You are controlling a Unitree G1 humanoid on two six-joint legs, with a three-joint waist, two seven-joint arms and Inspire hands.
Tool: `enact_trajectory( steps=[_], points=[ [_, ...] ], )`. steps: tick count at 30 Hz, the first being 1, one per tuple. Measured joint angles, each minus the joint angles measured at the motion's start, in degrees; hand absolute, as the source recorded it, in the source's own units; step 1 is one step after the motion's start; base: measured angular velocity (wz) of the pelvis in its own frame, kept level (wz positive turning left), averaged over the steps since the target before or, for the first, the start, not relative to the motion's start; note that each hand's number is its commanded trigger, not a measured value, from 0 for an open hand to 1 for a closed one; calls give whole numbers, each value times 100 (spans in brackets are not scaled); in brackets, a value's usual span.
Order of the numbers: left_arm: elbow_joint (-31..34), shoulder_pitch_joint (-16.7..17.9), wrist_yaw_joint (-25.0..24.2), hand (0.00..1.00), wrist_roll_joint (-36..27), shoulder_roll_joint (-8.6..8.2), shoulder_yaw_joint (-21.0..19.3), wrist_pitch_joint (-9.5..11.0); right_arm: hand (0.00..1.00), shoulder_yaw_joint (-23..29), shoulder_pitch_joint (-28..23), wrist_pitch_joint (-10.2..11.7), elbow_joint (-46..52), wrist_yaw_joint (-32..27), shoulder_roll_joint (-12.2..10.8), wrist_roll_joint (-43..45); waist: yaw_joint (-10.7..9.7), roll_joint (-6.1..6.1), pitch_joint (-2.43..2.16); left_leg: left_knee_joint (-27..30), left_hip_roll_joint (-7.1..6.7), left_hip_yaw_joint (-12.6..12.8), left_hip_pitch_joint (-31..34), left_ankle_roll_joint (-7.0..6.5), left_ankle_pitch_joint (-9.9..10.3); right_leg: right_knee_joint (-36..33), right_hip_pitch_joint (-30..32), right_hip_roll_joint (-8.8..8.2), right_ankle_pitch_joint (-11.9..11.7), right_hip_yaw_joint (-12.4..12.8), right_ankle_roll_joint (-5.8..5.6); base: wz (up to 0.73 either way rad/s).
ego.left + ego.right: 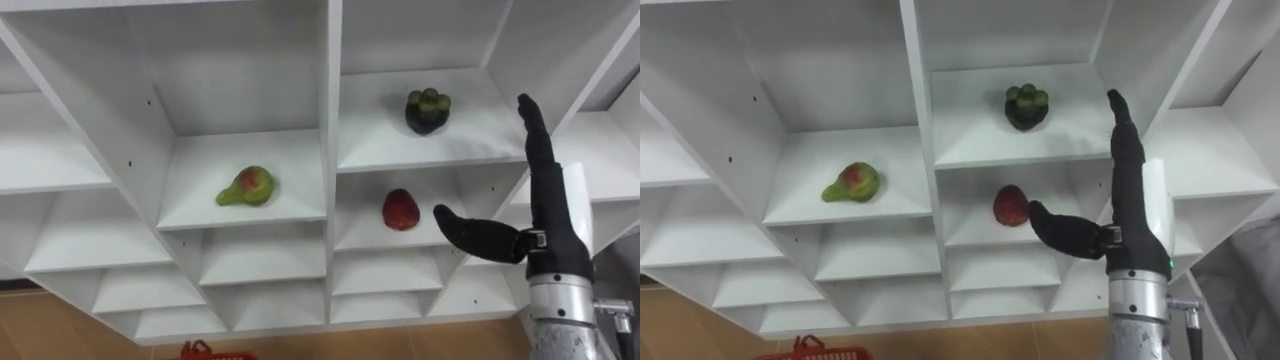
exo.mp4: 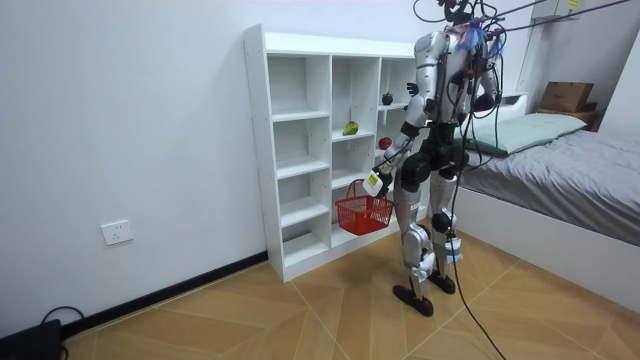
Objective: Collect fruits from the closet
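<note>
Reaching for the first pick: before the white wooden closet, my right hand, fingers straight and empty, hovers to the right of the dark green-topped fruit, which I must next reach in and grasp.

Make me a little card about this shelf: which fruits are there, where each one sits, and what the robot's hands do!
closet: white, open cubbies
pear: cubby left of the middle divider
dark fruit: green top, upper right cubby
red fruit: cubby just below the dark fruit
right hand: open, raised, thumb towards the red fruit
left hand: low, by the red basket
</note>
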State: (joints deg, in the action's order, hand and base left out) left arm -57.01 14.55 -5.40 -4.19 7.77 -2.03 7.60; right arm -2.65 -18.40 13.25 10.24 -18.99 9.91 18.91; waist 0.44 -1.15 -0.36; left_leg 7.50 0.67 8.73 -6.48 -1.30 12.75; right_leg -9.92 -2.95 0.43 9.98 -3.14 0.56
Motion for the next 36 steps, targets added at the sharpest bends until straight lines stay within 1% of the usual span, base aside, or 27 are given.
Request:
enact_trajectory(
  steps=[4,9,12,14,16,20,23,27,28,30,34,36],
  points=[
    [-42,-78,42,100,6,-9,1,-3,0,-7,50,0,0,0,8,-161,3,24,6,4,-1,-2,-16,0,0,8,2,-4,0,-4,0,0],
    [-43,-117,107,100,5,-1,-8,-3,0,-5,87,-1,0,-43,13,-297,28,98,43,16,-1,-2,-5,1,-1,17,3,-5,0,-14,0,0],
    [-43,-119,83,100,13,-3,-12,-3,0,-1,169,-1,0,-43,13,-308,57,153,41,17,-2,-1,-5,1,-1,21,3,-7,0,-13,0,0],
    [-42,-119,62,100,15,-3,-13,-4,0,12,245,-1,-1,-43,12,-366,112,184,31,20,-3,0,-7,1,-1,21,1,-8,-1,-11,-1,0],
    [-31,-106,52,100,25,-3,-19,-7,0,17,285,-2,-2,-37,12,-451,122,194,23,21,-4,-8,-13,0,-2,21,-10,-12,-1,-16,-1,2],
    [-30,-102,24,100,25,-4,-37,-37,0,19,396,-44,-32,0,11,-750,130,201,24,28,-6,-62,-18,0,-4,21,-30,-20,-2,-48,-1,4],
    [-28,-106,23,100,33,-10,-61,-98,0,38,396,-86,-52,64,10,-769,126,208,27,34,-7,-91,-17,0,-4,25,-48,-25,-2,-82,-1,6],
    [-28,-110,27,100,45,-14,-139,-107,0,148,398,-87,-74,168,10,-905,137,215,31,37,-8,-103,-18,0,-5,28,-60,-29,-2,-99,-2,0],
    [-29,-109,27,100,79,-10,-142,-107,0,175,411,-93,-93,174,9,-1016,142,217,40,37,-8,-104,-18,0,-5,33,-83,-31,-2,-105,-1,0],
    [-29,-109,27,100,183,-10,-165,-106,0,199,461,-96,-97,190,10,-1152,144,217,42,37,-8,-105,-22,0,-5,35,-87,-31,-2,-106,-1,0],
    [-29,-124,19,100,270,-14,-175,-106,0,242,706,-96,-192,320,43,-1197,143,208,46,40,-7,-103,-23,0,-5,31,-90,-29,-3,-103,0,0],
    [-29,-115,5,100,267,-10,-175,-106,0,248,845,-96,-210,442,131,-1214,148,203,47,41,-8,-107,-21,0,-5,30,-94,-30,-3,-111,0,0]
  ],
)
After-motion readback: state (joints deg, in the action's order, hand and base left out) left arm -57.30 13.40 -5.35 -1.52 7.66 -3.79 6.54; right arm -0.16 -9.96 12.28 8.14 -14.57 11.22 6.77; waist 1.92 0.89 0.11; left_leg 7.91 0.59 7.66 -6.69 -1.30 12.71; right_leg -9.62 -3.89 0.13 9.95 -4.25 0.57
